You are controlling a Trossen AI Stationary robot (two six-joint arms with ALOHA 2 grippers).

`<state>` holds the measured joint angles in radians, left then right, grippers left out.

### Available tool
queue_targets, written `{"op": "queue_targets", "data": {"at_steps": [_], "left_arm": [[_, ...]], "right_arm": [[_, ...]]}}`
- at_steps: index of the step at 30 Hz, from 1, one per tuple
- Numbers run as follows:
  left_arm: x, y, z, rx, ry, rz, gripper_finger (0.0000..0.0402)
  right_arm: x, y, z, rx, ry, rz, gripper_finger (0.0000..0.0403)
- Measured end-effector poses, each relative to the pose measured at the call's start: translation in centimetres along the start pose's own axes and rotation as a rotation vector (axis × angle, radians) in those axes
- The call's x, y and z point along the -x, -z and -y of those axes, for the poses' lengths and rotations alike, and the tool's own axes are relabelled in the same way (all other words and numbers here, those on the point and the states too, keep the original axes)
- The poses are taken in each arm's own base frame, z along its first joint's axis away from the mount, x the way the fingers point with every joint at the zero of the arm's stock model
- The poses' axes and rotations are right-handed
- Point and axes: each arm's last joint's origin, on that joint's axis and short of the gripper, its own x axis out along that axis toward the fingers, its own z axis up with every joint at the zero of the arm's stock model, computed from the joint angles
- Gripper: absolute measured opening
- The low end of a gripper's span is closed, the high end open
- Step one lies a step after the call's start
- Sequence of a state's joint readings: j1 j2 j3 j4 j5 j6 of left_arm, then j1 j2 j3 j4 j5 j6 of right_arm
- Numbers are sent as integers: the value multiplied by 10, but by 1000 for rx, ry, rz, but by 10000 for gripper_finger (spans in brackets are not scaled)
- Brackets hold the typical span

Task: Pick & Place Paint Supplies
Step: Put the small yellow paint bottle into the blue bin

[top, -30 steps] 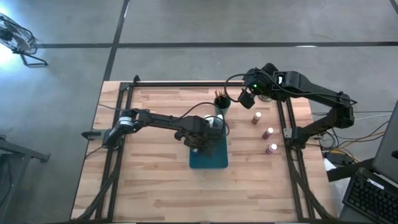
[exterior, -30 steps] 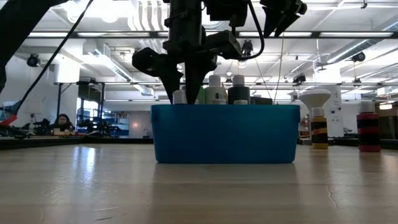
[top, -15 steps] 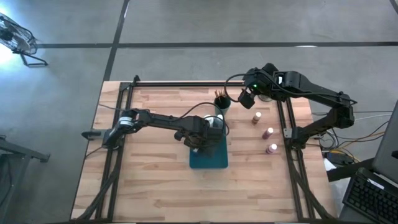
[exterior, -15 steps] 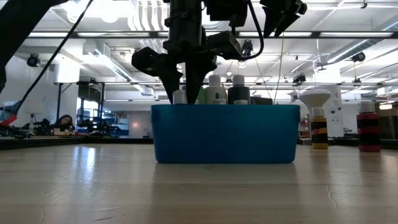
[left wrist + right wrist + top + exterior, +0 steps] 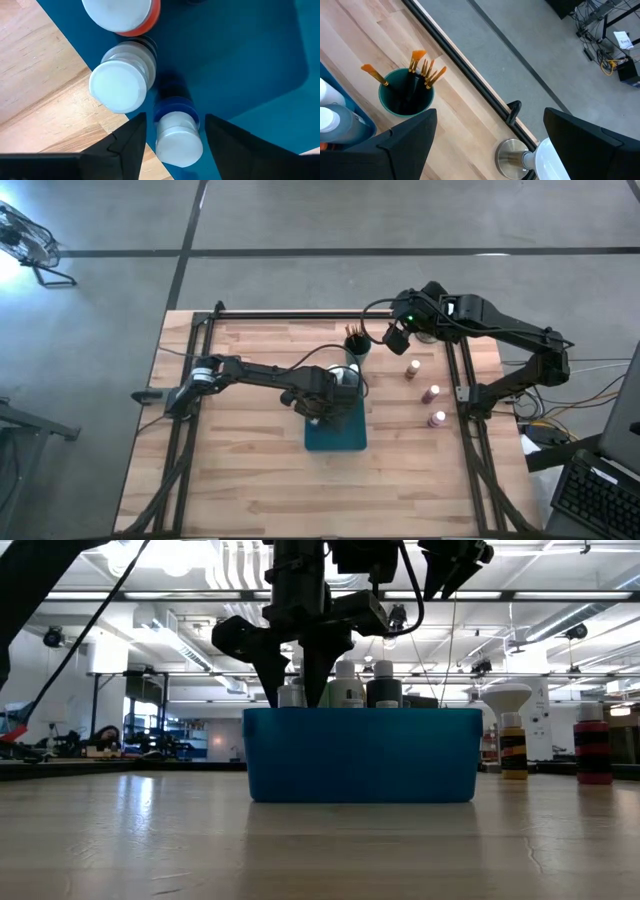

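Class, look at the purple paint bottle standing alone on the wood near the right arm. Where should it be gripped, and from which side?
Grip the purple paint bottle around its body just below the white cap, coming straight down from above. It stands upright, apart from the two neighbouring bottles, so fingers probably fit either side. The right hand hangs open nearby.
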<state>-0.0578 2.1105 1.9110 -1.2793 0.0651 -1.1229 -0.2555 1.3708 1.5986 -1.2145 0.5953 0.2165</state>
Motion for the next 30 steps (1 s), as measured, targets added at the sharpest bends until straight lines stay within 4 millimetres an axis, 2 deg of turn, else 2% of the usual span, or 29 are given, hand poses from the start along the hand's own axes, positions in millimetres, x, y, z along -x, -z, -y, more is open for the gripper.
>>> {"op": "queue_targets", "data": {"at_steps": [10, 30], "left_arm": [[3, 0, 1, -1, 8, -3, 207], [34, 3, 2, 1, 8, 16, 206]], "right_arm": [[0, 0, 0, 0, 0, 0, 363], [0, 0, 0, 0, 0, 1, 363]]}}
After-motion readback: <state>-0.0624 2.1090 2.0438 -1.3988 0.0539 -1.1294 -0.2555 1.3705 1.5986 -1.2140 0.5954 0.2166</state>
